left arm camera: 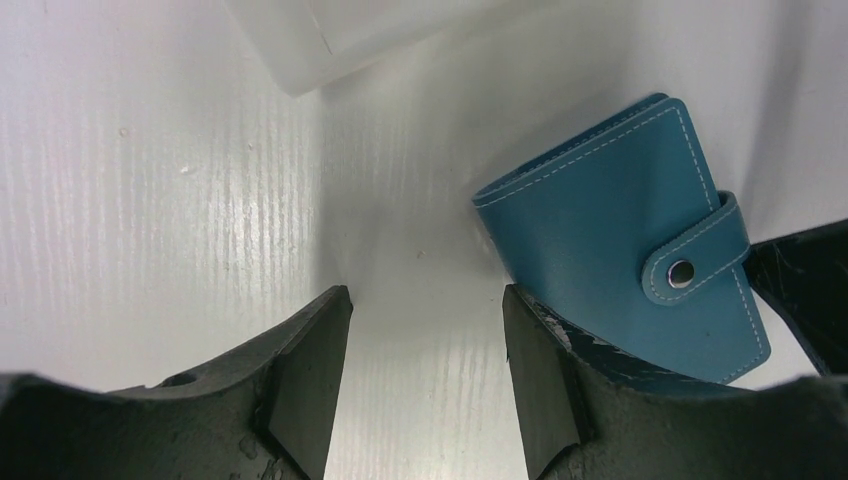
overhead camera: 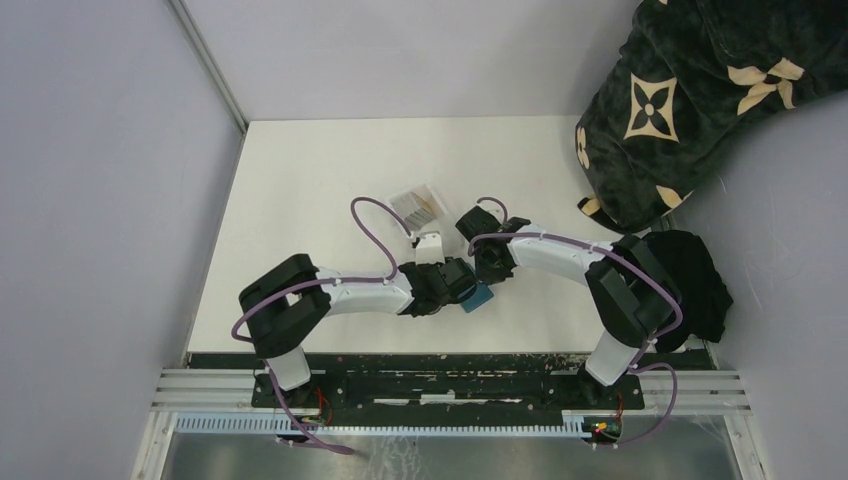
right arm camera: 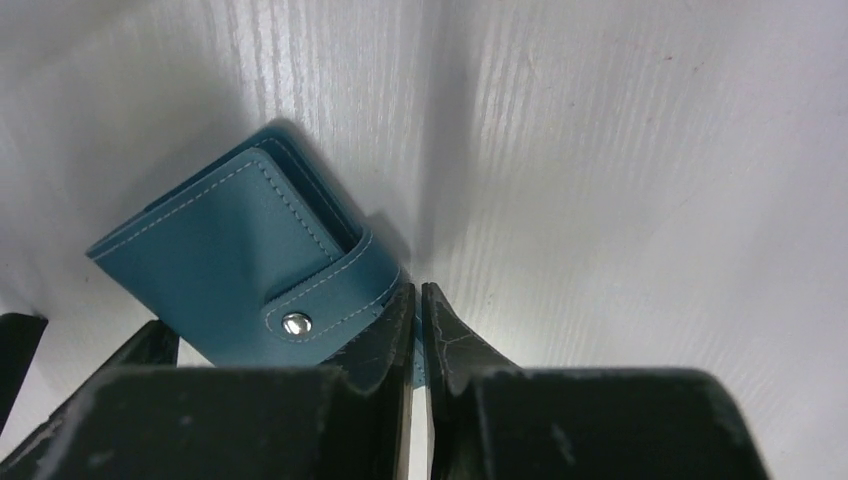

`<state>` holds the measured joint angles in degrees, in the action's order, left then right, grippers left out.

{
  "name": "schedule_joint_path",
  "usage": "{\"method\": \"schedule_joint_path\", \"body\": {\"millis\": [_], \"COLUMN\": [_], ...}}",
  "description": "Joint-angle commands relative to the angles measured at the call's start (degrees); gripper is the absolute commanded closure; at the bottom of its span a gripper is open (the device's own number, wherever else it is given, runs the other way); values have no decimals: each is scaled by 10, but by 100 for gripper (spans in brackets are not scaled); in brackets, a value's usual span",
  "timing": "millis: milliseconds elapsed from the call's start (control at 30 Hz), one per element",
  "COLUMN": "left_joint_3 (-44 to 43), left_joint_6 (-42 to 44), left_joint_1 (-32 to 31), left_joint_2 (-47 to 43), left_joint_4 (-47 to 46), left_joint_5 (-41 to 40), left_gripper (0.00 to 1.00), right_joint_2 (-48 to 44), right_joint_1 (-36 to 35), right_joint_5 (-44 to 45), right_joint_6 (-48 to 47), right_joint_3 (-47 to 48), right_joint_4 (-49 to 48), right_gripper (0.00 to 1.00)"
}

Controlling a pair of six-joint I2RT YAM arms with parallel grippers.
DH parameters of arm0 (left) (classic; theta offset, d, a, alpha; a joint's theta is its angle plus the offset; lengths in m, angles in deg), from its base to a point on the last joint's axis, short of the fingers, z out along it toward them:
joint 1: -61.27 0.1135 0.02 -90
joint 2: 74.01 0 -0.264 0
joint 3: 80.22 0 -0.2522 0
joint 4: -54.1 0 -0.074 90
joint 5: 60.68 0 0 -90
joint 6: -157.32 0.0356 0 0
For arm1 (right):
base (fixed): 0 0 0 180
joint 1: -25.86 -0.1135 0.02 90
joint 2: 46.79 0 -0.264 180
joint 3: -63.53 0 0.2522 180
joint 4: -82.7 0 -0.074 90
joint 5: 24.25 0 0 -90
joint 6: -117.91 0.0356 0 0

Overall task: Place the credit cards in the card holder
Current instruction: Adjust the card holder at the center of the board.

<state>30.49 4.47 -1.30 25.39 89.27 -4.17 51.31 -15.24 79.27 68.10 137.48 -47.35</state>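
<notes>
The card holder (left arm camera: 630, 240) is a teal wallet, folded shut with its snap tab fastened. It sits at mid-table (overhead camera: 481, 297) between my two grippers. My right gripper (right arm camera: 418, 290) is shut and empty at the edge of the card holder (right arm camera: 230, 260) near the tab, and a strip of teal shows behind its fingers. My left gripper (left arm camera: 425, 300) stands open and empty just left of the holder, whose lower edge lies against the outside of the right finger (left arm camera: 545, 380). The credit cards (overhead camera: 425, 205) lie in a clear tray behind the grippers, one gold-yellow.
The clear plastic tray (overhead camera: 405, 198) stands just beyond the left gripper, and its corner (left arm camera: 330, 40) shows in the left wrist view. A dark patterned bag (overhead camera: 680, 100) fills the back right corner. A black cloth (overhead camera: 700, 280) lies at the table's right edge.
</notes>
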Motion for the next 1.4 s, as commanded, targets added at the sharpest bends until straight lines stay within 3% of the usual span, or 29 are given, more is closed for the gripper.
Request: {"method": "schedule_joint_path", "body": {"millis": [0,300,467,800,1367], "left_joint_3": [2,52,107,194,199], "left_joint_6": [3,-12,-28,-40,-53], "left_joint_1": [6,6,5,5,4], "left_joint_2": [-12,-94,-139,-181,-141], "left_joint_4": [9,-13,-59,-172,-225], "left_joint_5": [-42,-70,-63,-18,31], "left_gripper": [34,34,35,35,35], "right_joint_2": [-25,-41,-44,1,38], "right_joint_1": [-11,-20,-38,-94,-99], "right_joint_5": [22,96,97,90,82], "right_joint_6": [11,-37,-67,-101,-116], "right_joint_3": [8,57,81,121,101], "right_joint_4": [13,59,61,72,50], "right_gripper": [87,60,51,48,48]}}
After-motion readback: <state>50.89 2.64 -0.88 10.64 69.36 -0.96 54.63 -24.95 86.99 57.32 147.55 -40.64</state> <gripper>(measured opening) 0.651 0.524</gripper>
